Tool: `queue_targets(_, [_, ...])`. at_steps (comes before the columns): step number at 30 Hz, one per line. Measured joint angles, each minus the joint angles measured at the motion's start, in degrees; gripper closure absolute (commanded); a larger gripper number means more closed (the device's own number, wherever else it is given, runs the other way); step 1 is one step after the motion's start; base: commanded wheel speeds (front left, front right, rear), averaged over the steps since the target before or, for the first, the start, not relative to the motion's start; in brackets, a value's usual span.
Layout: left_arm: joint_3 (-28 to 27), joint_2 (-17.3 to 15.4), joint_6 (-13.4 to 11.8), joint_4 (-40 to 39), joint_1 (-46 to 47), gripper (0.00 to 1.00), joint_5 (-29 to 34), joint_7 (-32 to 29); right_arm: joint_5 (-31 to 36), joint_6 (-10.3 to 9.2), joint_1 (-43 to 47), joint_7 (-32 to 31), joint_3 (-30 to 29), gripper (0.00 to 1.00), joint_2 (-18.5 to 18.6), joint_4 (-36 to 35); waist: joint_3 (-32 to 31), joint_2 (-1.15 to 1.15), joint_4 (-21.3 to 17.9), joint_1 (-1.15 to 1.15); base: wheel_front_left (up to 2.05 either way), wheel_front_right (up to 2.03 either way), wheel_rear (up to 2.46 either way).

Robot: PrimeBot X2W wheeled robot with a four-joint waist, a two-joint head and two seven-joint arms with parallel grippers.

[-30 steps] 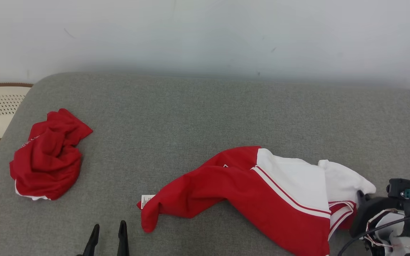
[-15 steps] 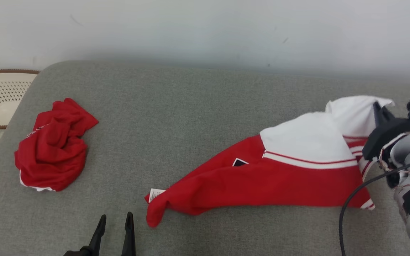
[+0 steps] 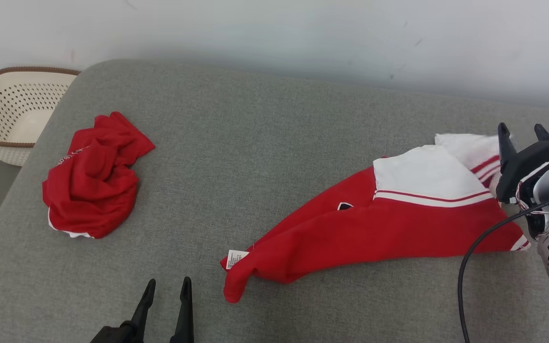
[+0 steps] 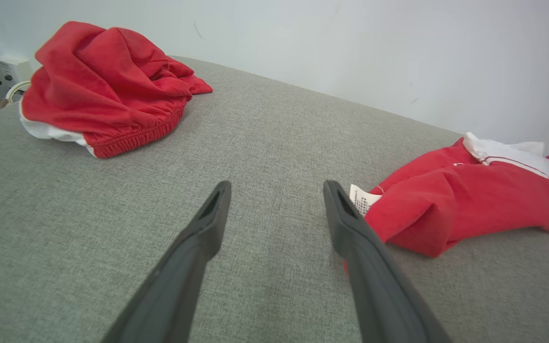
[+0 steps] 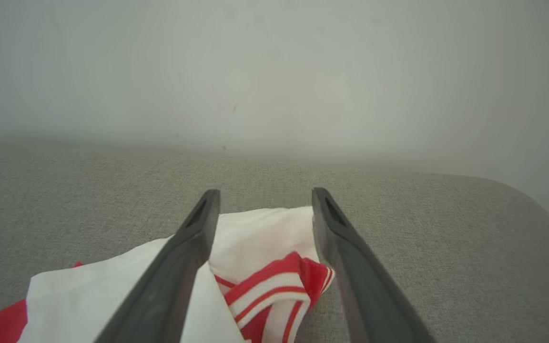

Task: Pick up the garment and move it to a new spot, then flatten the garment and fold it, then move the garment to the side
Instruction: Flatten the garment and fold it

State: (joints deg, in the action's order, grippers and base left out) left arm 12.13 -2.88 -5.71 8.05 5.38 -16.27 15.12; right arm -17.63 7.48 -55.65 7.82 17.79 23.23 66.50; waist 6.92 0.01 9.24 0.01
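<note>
Both sets of fingers stand apart: on the grey cushion (image 3: 255, 143), the garment (image 3: 379, 228) lies with its white end between the fingers of your right gripper (image 3: 521, 132), its red tip near your left gripper (image 3: 168, 286).

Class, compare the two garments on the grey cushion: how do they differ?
The left garment is bunched in a heap; the right garment lies stretched out. The left garment is almost all red; the right garment has a big white striped panel. Both are mainly red fabric.
</note>
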Motion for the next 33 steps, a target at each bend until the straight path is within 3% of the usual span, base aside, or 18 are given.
queue_targets(10, [-0.33,-0.01,-0.42,-0.11,-0.64,0.00,-0.03,0.00,-3.25,0.00,1.32,2.57,2.67,0.00,-1.08,1.72,-1.87,-0.01,-1.28,-0.01,0.00,0.00,0.00])
queue_targets(19, [-0.48,-0.01,-0.37,-0.36,-0.65,0.00,-0.02,0.00,-9.24,0.00,5.05,-2.87,7.88,0.00,-3.18,0.43,-1.48,-0.01,-1.33,-0.01,0.00,0.00,0.00])
queue_targets(26, [-0.27,-0.01,-0.42,-0.54,-0.65,0.00,-0.03,0.00,-11.45,0.00,5.88,-7.03,11.27,0.00,-0.79,0.99,-0.70,-0.01,-0.53,-0.01,0.00,0.00,0.00])
queue_targets(33, [-0.27,0.00,-0.44,-0.66,-0.55,0.00,-0.03,0.00,-15.01,0.00,6.00,-11.65,12.77,0.00,-0.91,1.66,0.23,-0.01,-0.21,-0.01,0.00,0.00,0.00])
